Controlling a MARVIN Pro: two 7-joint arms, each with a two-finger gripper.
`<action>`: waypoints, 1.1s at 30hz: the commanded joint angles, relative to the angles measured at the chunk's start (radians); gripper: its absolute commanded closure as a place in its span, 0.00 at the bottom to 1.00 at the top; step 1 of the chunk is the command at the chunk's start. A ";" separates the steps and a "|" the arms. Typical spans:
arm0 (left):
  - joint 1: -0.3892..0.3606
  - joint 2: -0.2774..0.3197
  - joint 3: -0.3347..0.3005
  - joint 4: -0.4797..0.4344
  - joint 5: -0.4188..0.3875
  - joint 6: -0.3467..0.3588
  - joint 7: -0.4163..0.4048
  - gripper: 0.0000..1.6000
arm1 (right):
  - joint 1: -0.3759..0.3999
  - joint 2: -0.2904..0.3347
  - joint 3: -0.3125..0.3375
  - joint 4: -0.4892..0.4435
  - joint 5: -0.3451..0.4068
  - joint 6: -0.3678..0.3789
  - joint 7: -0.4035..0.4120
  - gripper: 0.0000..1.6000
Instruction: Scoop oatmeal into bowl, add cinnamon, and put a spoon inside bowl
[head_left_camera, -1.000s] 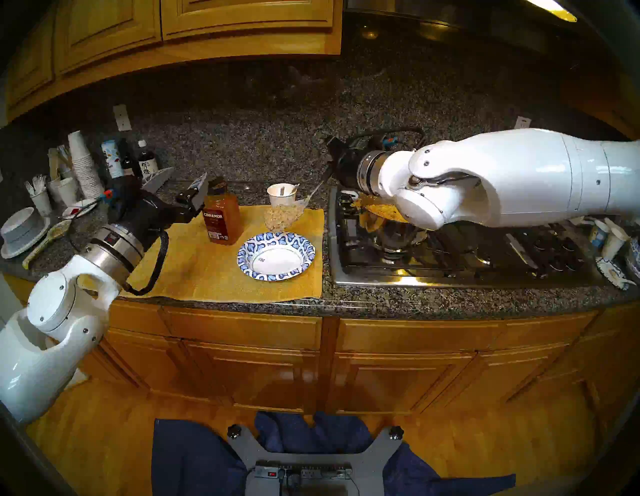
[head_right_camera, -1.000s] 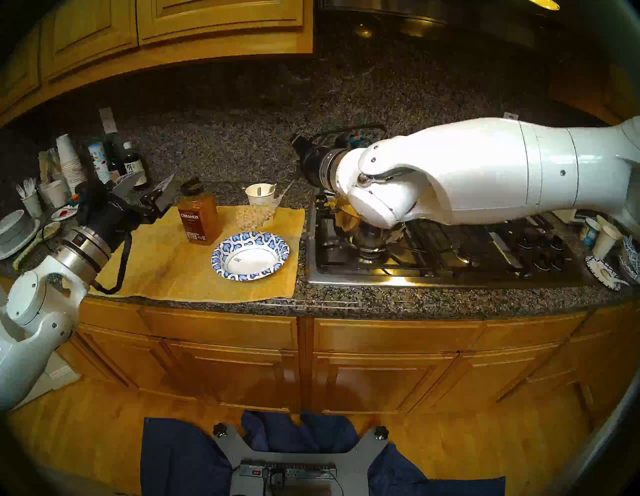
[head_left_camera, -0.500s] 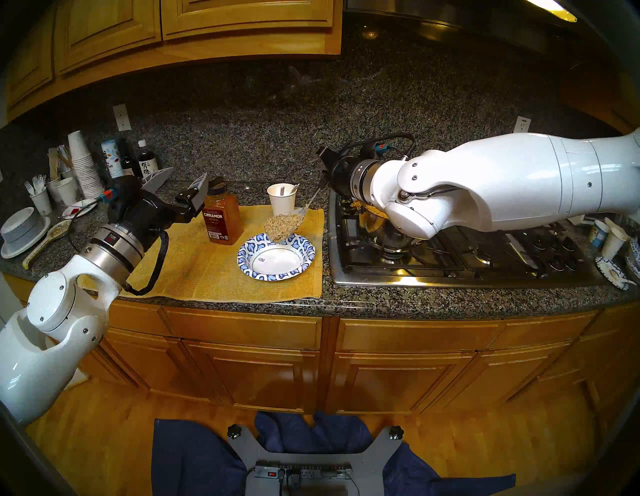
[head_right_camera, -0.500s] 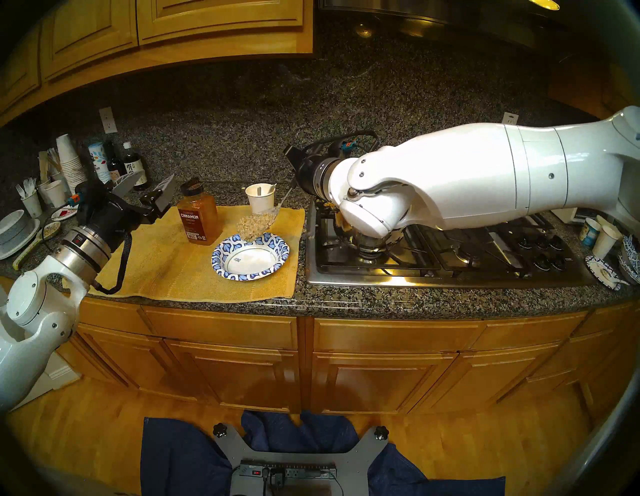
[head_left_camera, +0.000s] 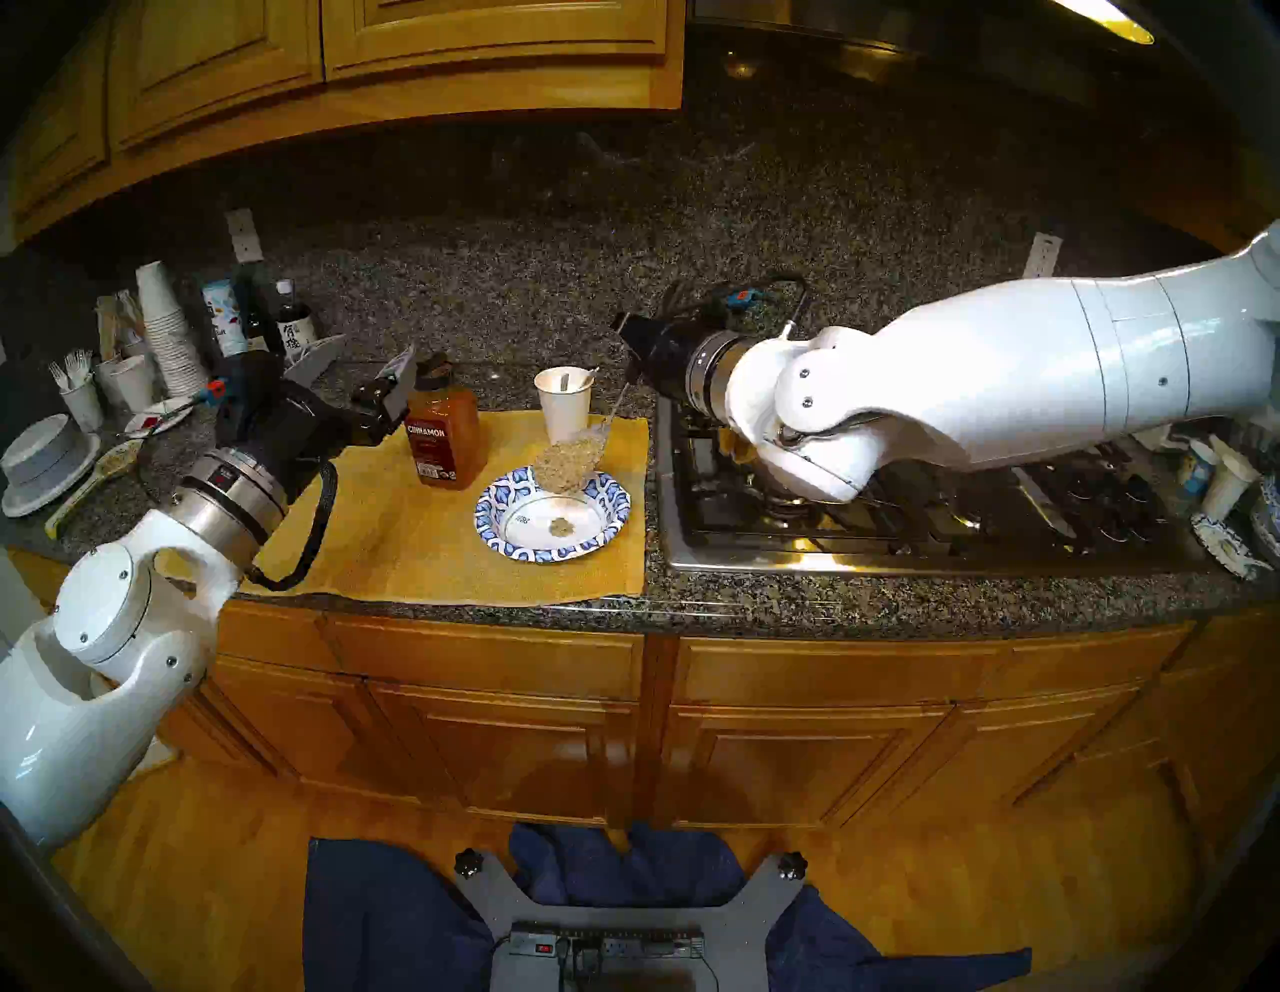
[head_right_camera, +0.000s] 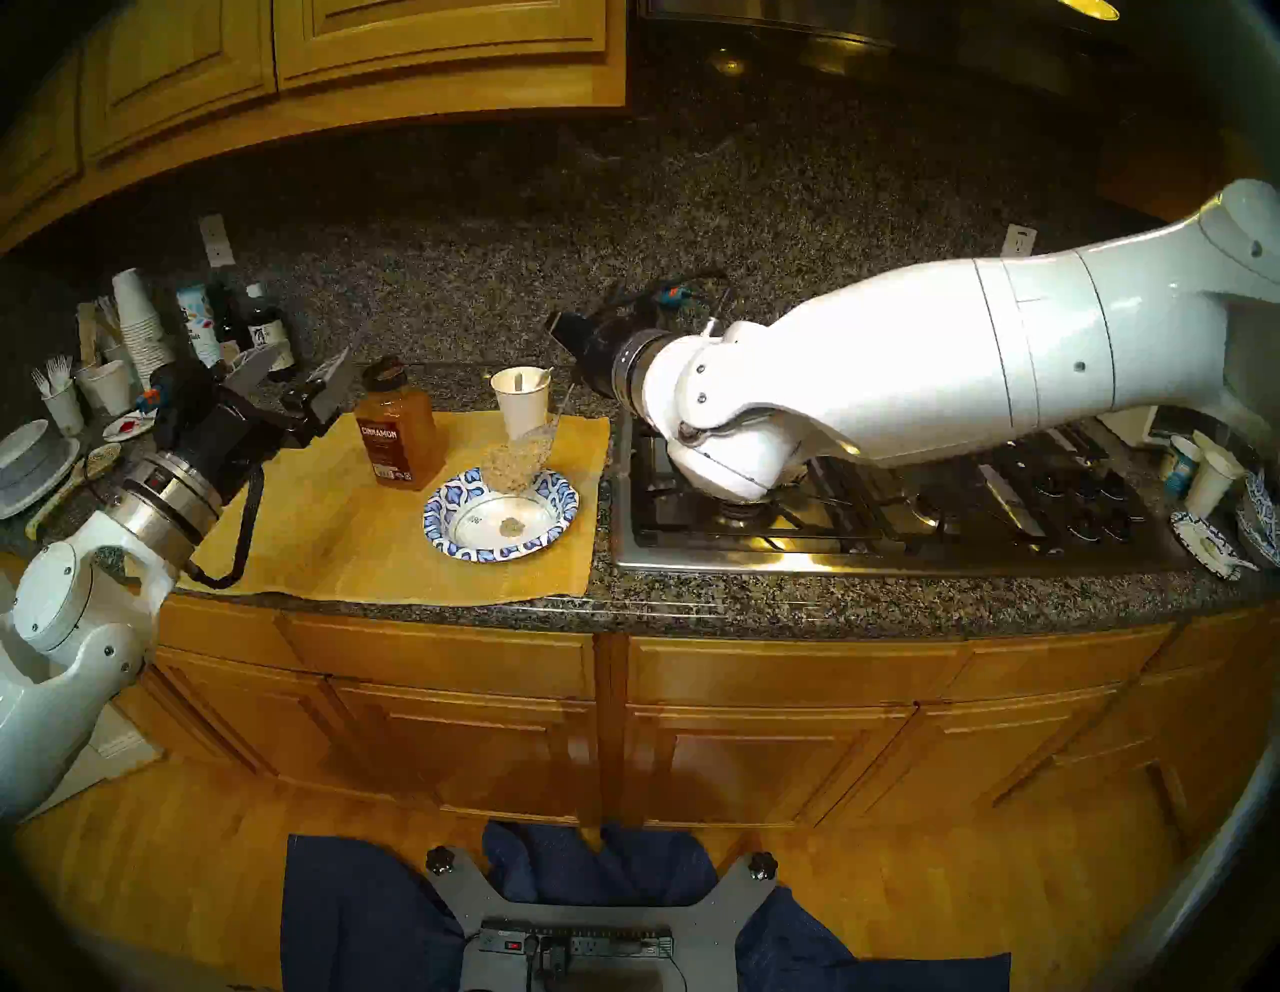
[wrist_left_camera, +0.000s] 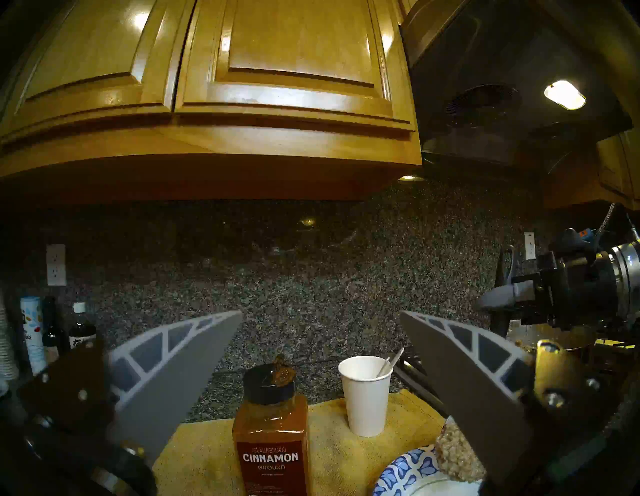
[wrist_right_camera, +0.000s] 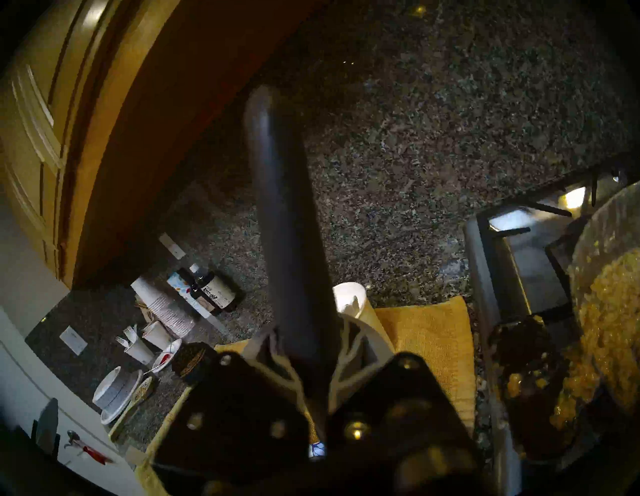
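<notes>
Right pincer (head_left_camera: 634, 346) clamped on serving spoon (head_left_camera: 613, 415), sticky oatmeal (head_left_camera: 564, 465) over bowl (head_left_camera: 609, 533) back rim; clump may drop onto cloth (head_left_camera: 388, 533); left pincer (wrist_left_camera: 320, 350) wide, empty.

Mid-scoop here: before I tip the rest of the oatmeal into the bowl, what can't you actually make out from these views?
- Pot contents: head views blocked by the right arm; the right wrist view's edge cuts it off.
- Right gripper grip on the serving spoon's handle: contact hidden by its own black mount.
- Bowl in the left wrist view: cut off at the bottom edge.
- White spoon in the cup: its lower part is hidden.
</notes>
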 joint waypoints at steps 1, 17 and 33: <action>-0.017 0.000 -0.023 -0.012 0.002 -0.013 -0.001 0.00 | 0.066 -0.025 0.000 -0.010 -0.081 -0.055 0.013 1.00; -0.017 0.000 -0.023 -0.012 0.002 -0.012 -0.001 0.00 | 0.101 -0.138 -0.118 -0.018 -0.256 -0.192 -0.058 1.00; -0.017 0.000 -0.023 -0.012 0.002 -0.013 -0.001 0.00 | 0.128 -0.274 -0.220 -0.005 -0.422 -0.293 -0.144 1.00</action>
